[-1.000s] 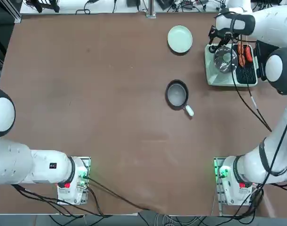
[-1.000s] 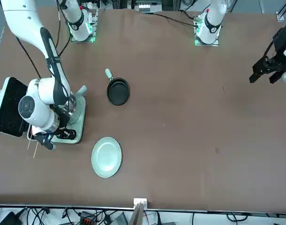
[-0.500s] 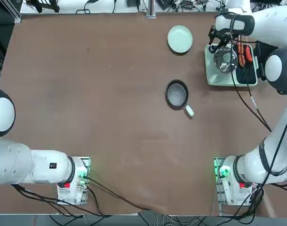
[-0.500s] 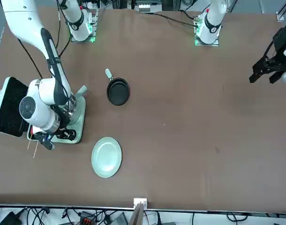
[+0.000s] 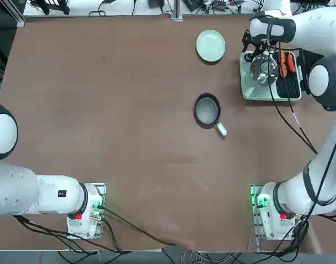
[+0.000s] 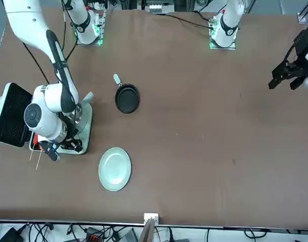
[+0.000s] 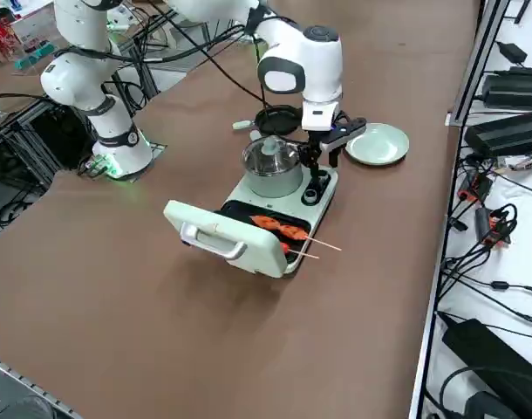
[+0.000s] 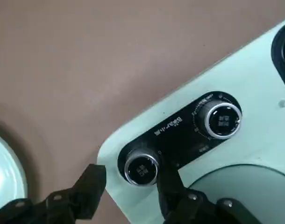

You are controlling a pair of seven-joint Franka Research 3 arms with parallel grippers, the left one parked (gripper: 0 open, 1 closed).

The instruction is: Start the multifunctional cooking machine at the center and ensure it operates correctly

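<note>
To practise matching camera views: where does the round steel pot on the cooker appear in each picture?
Top view: steel pot, upper right.
Front view: far left, mostly hidden by the arm.
Right side view: pot, centre.
Right wrist view: cannot tell.
Shared landmark: green plate.

Pale green multifunctional cooking machine (image 5: 269,77) at table's far right: lid (image 7: 224,236) swung open, steel pot (image 7: 271,166) beside black grill plate (image 5: 290,86) bearing what look like sausage skewers.

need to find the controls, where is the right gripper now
In the right wrist view the right gripper straddles one knob at the corner of the multifunctional cooking machine, fingers open on either side.
</note>
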